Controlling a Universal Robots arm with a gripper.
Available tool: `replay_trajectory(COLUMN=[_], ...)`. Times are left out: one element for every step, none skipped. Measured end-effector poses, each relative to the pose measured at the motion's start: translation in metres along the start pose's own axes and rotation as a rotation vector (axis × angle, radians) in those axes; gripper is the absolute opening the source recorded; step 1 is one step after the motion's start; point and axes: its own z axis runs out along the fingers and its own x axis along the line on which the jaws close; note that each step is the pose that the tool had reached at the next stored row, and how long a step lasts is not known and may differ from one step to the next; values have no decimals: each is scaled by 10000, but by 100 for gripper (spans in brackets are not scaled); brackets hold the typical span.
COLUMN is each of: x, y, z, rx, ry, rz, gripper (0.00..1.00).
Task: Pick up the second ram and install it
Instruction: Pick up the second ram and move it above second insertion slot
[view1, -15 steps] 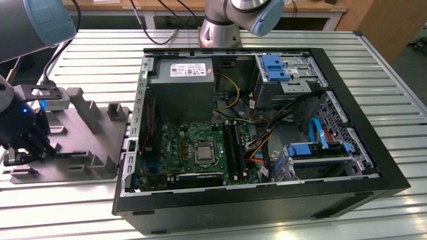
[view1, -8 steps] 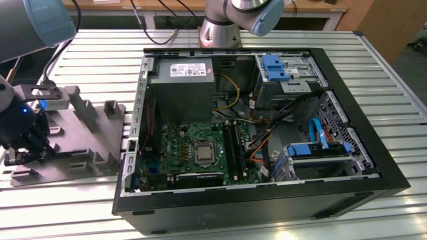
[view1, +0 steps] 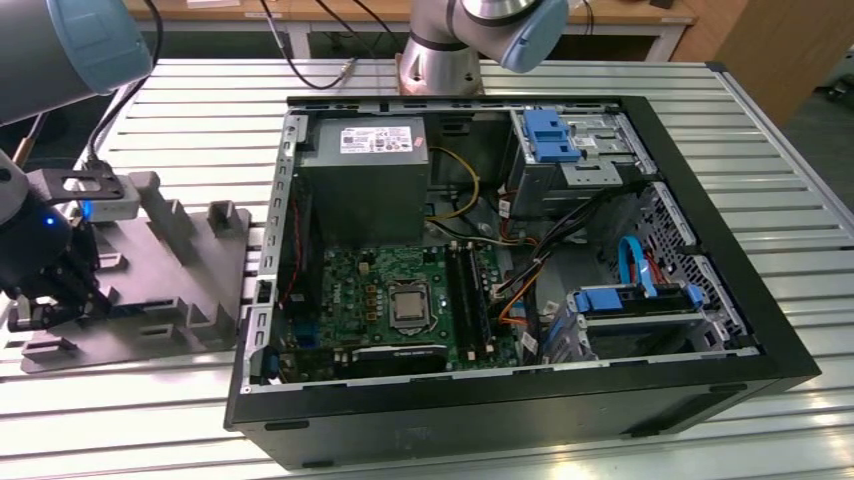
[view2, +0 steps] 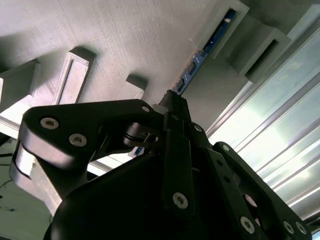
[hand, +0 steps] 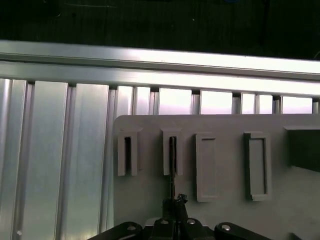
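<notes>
In the exterior view I have the claw (view1: 47, 305) down at the grey tray (view1: 174, 322) on the tabletop (view1: 747, 130), well apart from the open case (view1: 534, 412). In the second wrist view it looks pinched narrow on the end of the ram (view2: 194, 66), which stands on edge in a tray slot. In the first wrist view the ram (hand: 171, 155) sits unlifted, so I judge pickup barely begun and installing undone.

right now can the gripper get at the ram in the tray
Likely yes: in the second wrist view the gripper looks shut on the near end of the ram, which stands on edge in the slotted posts of the tray, with nothing between them.
</notes>
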Motion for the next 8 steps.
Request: replay_trajectory(x=[0,1,1,1,1,1,1,1], y=[0,0,0,0,0,0,0,-1], z=[3,5,8,11,12,13,15,15], rx=[3,7,11,16,20,25,29,35], ry=[-3,-7,-11,-17,-22,-26,-31,-36], rz=[179,359,539,728,909,1029,1182,1359], gripper=[12,12,12,12,12,12,12,12])
